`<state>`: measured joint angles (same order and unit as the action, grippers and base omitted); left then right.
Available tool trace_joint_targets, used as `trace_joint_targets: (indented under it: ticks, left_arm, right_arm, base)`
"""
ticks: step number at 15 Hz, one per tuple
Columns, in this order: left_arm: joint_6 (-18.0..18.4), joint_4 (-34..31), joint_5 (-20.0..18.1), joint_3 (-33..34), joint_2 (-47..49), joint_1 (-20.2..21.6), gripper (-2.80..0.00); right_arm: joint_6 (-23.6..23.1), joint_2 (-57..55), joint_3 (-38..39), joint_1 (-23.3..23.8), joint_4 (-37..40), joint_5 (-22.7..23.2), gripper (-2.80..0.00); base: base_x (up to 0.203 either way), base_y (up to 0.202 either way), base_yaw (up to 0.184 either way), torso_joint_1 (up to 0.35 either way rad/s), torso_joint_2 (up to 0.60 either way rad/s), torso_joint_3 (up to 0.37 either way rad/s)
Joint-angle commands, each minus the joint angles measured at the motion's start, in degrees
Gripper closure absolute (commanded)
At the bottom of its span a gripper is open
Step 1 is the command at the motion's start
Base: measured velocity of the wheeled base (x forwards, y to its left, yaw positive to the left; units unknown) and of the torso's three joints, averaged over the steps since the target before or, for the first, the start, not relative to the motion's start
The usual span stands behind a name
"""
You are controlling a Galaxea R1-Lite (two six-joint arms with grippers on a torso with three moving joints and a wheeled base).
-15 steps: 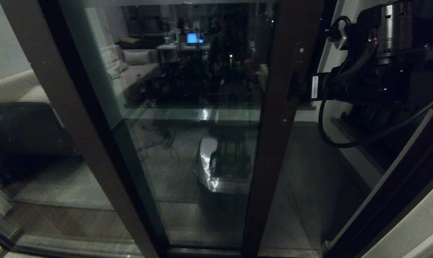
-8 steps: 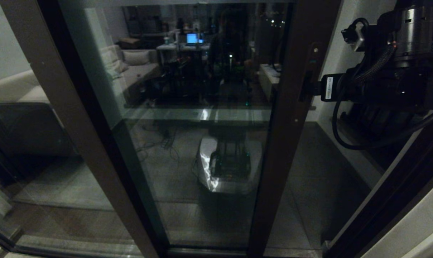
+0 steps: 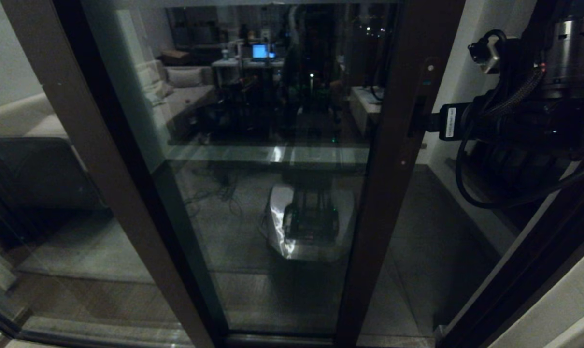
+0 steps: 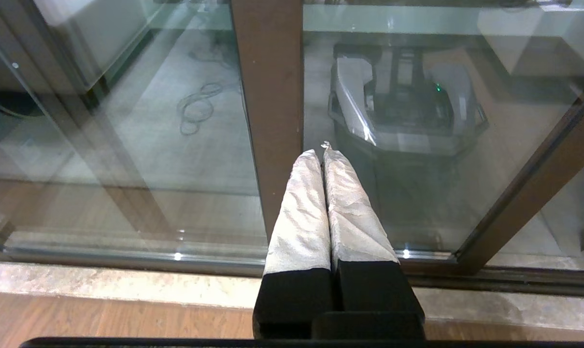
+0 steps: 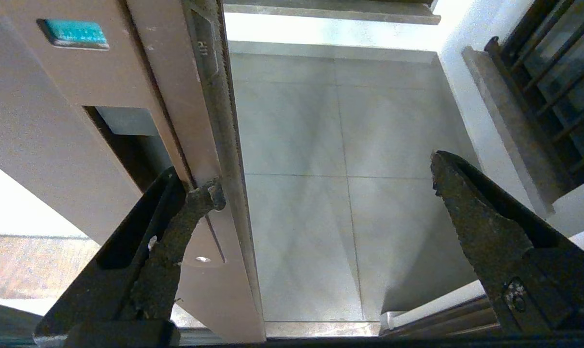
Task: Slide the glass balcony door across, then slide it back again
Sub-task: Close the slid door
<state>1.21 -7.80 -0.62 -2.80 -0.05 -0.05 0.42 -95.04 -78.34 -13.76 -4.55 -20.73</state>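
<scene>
Right pincer (image 5: 320, 193) spread wide, one finger hooked at the handle slot of the glass balcony door (image 3: 272, 169).

The door stands partly across the opening, its handle stile (image 3: 398, 159) just left of the right arm in the head view, with bare balcony floor (image 5: 311, 203) visible beyond its edge. The hooked fingertip (image 5: 200, 198) bears on the stile edge beside the recessed slot (image 5: 127, 145); the other finger hangs free, so nothing is clamped. Risk: contact is one-sided, so the fingertip may slip out of the shallow recess if the pull angle drifts or the track binds, leaving the door short of its travel. Left pincer (image 4: 323, 154) is pressed closed on nothing, near the plain stile (image 4: 270, 96).
</scene>
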Motion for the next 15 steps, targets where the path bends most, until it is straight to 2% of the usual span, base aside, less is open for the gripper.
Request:
trace_joint_targets:
  ticks: [1, 3, 11, 15]
  left_arm:
    - [0.0, -0.1, 0.0, 0.0, 0.0, 0.0, 0.00]
    - [0.0, -0.1, 0.0, 0.0, 0.0, 0.0, 0.00]
    - [0.0, -0.1, 0.0, 0.0, 0.0, 0.0, 0.00]
    - [0.0, -0.1, 0.0, 0.0, 0.0, 0.0, 0.00]
  right_arm:
    - [0.0, 0.5, 0.4, 1.0, 0.1, -0.2, -2.80]
    - [-0.1, 1.2, 1.0, 2.4, 0.1, 1.6, -2.80]
    - [-0.2, 2.5, 2.4, 4.4, 0.1, 3.1, -2.80]
    - [-1.0, 2.6, 2.5, 7.2, -0.3, 4.5, -2.80]
  base:
    - [0.000, 0.000, 0.000, 0.000, 0.00, 0.000]
    - [0.000, 0.000, 0.000, 0.000, 0.00, 0.000]
    - [0.000, 0.000, 0.000, 0.000, 0.00, 0.000]
    - [0.000, 0.000, 0.000, 0.000, 0.00, 0.000]
